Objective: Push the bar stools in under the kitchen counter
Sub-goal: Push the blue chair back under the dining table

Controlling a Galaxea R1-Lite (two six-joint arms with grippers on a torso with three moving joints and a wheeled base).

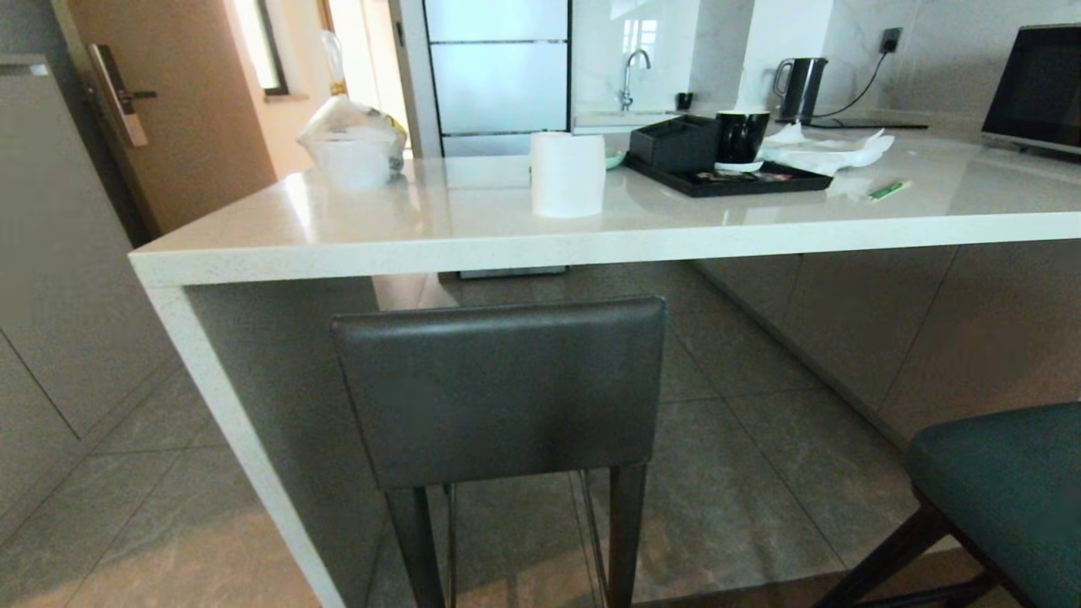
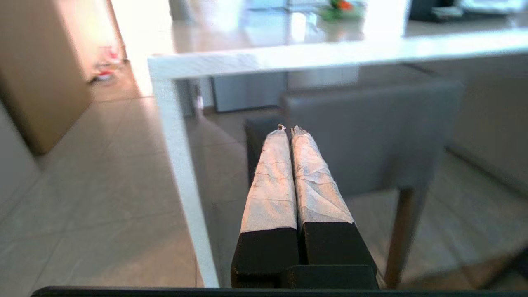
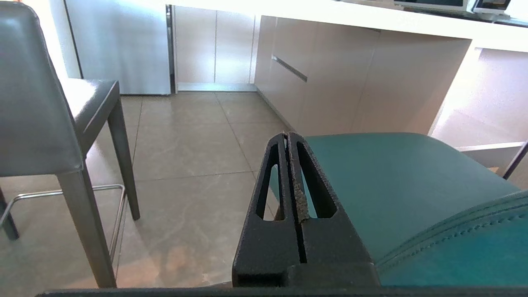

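Step in hand: approach to push contact, both jaw sets pressed together and empty. Left gripper (image 2: 288, 128) levelled at the grey stool (image 2: 371, 132), just ahead of the jaws, its back apparently below the desk (image 2: 330, 53) edge; contact not confirmed, view blurred. Right gripper (image 3: 287, 136) poised over the near rim of the teal stool (image 3: 392, 177), seat directly ahead, desk front well beyond. Next move, by judgement: square, steady forward press on each backrest, avoiding tilt.
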